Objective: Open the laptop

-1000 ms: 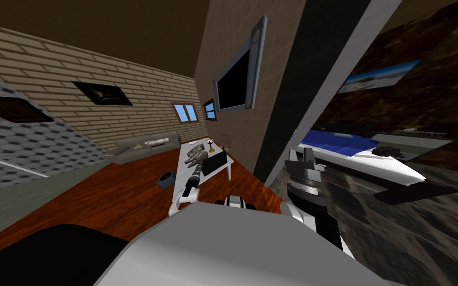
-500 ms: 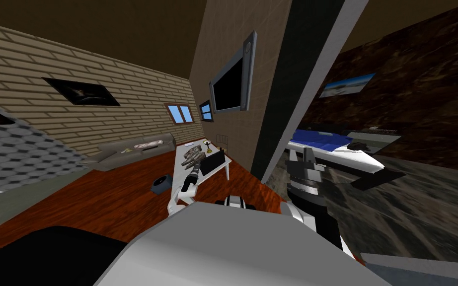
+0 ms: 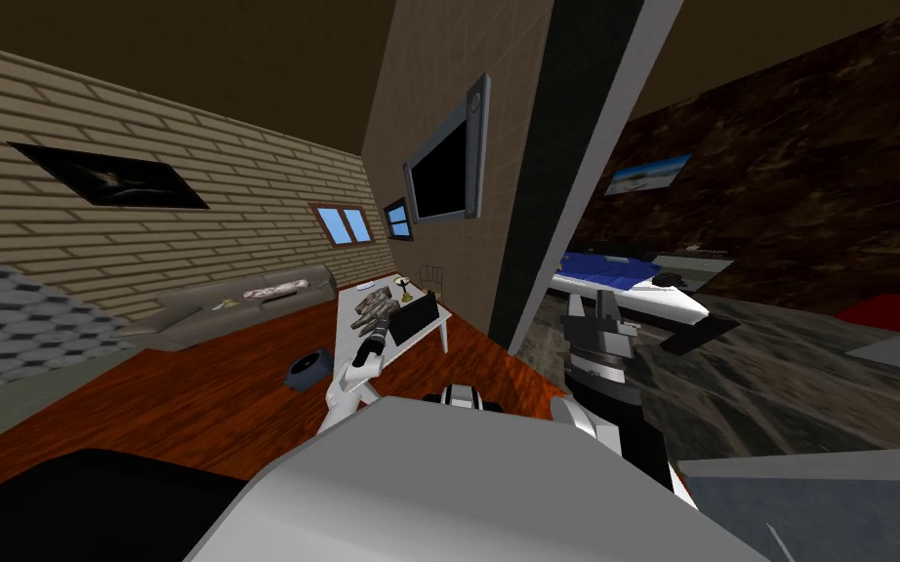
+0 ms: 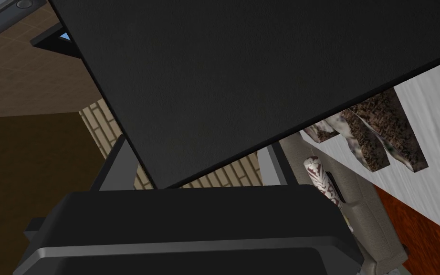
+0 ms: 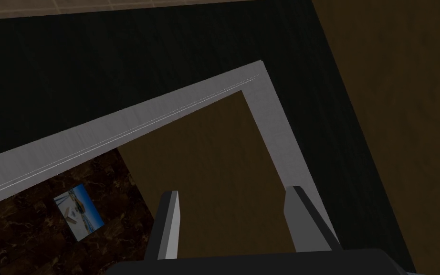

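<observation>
The laptop (image 3: 415,318) stands on a white low table (image 3: 347,327) with its black lid raised. My left arm reaches out to it, and the left gripper (image 3: 386,330) is at the lid's near edge. In the left wrist view the black lid (image 4: 243,71) hangs close over the left gripper (image 4: 196,164). A corner of the lid lies between the two fingers (image 4: 119,164), which stand well apart with their tips hidden behind it. My right gripper (image 3: 596,310) is raised at my right side, open and empty, as the right wrist view shows (image 5: 235,219).
A mottled brown object (image 3: 375,310) lies on the table beside the laptop, with a small stand (image 3: 406,286) at the far end. A grey sofa (image 3: 233,301) lines the brick wall. A round grey thing (image 3: 306,368) sits on the red floor. To my right is a doorway (image 3: 575,185).
The whole head view has swung, so my body has turned and the room slid leftward. My left arm stays at the laptop's lid. The right arm has not moved.
</observation>
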{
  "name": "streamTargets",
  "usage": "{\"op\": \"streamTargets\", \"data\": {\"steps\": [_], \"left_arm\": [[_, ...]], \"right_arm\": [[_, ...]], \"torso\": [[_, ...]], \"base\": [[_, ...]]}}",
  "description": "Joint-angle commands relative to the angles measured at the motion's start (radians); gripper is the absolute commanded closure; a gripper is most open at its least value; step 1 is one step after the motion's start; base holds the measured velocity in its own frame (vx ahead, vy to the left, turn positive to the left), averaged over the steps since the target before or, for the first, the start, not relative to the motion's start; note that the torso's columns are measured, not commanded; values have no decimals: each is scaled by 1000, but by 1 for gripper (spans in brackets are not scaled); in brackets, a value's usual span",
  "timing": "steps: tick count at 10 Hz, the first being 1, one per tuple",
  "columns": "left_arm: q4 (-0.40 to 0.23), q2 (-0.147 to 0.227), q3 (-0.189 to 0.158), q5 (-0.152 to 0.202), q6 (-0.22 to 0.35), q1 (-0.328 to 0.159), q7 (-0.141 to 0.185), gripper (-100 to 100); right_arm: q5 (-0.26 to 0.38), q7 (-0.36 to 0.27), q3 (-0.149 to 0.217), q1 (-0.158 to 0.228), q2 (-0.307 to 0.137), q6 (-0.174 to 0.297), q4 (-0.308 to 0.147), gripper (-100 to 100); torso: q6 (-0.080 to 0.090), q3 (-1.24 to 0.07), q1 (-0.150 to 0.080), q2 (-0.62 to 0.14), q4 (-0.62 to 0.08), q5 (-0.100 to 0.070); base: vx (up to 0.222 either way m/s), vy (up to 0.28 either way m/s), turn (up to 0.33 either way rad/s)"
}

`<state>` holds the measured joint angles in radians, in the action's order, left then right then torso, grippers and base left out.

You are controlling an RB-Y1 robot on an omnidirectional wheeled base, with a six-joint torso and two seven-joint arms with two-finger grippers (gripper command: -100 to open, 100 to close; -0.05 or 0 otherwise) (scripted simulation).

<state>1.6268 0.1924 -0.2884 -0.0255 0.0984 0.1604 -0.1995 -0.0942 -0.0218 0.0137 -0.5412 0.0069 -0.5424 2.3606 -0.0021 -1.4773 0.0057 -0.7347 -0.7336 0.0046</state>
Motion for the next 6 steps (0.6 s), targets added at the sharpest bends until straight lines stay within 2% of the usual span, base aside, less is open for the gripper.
{"op": "streamTargets", "data": {"steps": [1, 2, 3, 4, 5, 6], "left_arm": [[-25, 19, -24, 15, 76, -30, 18, 100], [-25, 19, -24, 15, 83, -30, 18, 100], [-40, 45, -46, 33, 120, -61, 37, 100], [-40, 45, -46, 33, 141, -61, 37, 100], [-56, 71, -67, 51, 169, -91, 55, 100], [-56, 71, -67, 51, 197, -91, 55, 100]], "right_arm": [[0, 0, 0, 0, 0, 0, 0, 0], [0, 0, 0, 0, 0, 0, 0, 0], [0, 0, 0, 0, 0, 0, 0, 0], [0, 0, 0, 0, 0, 0, 0, 0], [0, 0, 0, 0, 0, 0, 0, 0], [0, 0, 0, 0, 0, 0, 0, 0]], "torso": [[1, 0, 0, 0, -1, 0], [0, 0, -1, -1, 0, 1], [-1, 0, -1, 0, 1, 0], [2, 0, 0, 0, 0, 0], [1, 0, -1, 0, 0, 1], [3, 0, -2, -1, -1, 0]], "base": [[-52, 26, -105], [-19, 17, -18], [-54, 10, -157], [-56, 16, -113], [-70, 11, -194], [-56, 24, -111]]}}
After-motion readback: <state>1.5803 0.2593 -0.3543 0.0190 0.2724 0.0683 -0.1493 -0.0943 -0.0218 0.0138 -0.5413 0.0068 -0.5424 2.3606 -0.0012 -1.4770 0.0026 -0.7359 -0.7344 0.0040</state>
